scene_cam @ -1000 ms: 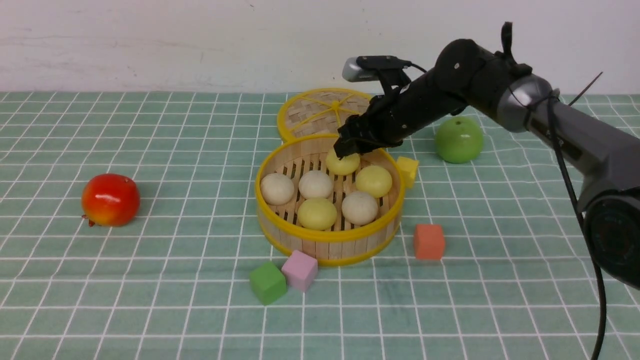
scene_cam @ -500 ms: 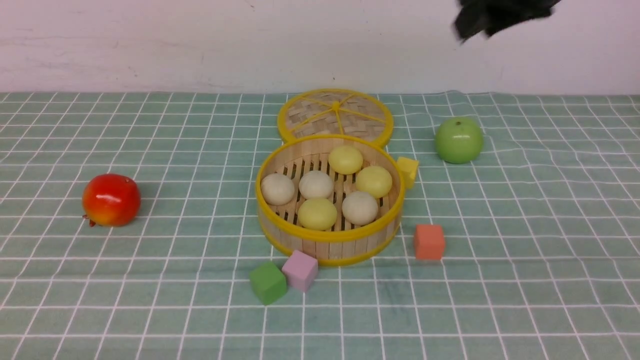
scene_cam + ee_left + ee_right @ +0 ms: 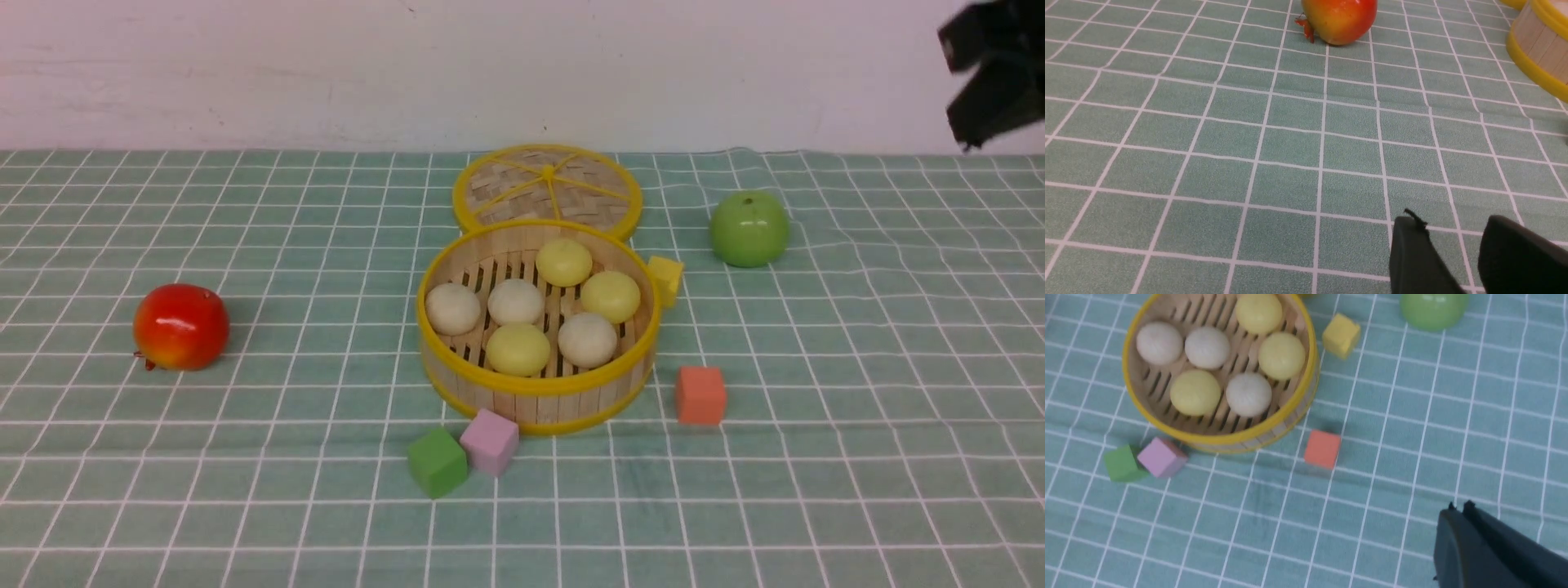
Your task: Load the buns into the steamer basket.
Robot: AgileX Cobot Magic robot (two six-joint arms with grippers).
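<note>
The steamer basket (image 3: 535,377) stands mid-table with several buns inside: three pale yellow (image 3: 563,261) and three off-white (image 3: 515,300). The right wrist view looks down on the same basket (image 3: 1220,439) and buns (image 3: 1248,394) from high up. There my right gripper (image 3: 1457,508) is shut and empty, well away from the basket. In the front view only a dark part of the right arm (image 3: 988,73) shows at the upper right edge. My left gripper (image 3: 1449,224) hangs low over the cloth, open and empty, far from the basket's wall (image 3: 1535,69).
The woven lid (image 3: 547,186) lies just behind the basket. A yellow cube (image 3: 667,279) touches its right side, and an orange cube (image 3: 700,395), a pink cube (image 3: 490,441) and a green cube (image 3: 438,461) lie near its front. Green apple (image 3: 749,229) right, red pomegranate (image 3: 180,327) left.
My right gripper has let go of the pale yellow bun at the basket's back, risen away to the upper right and shut. The bun stays in the basket. The left arm is still.
</note>
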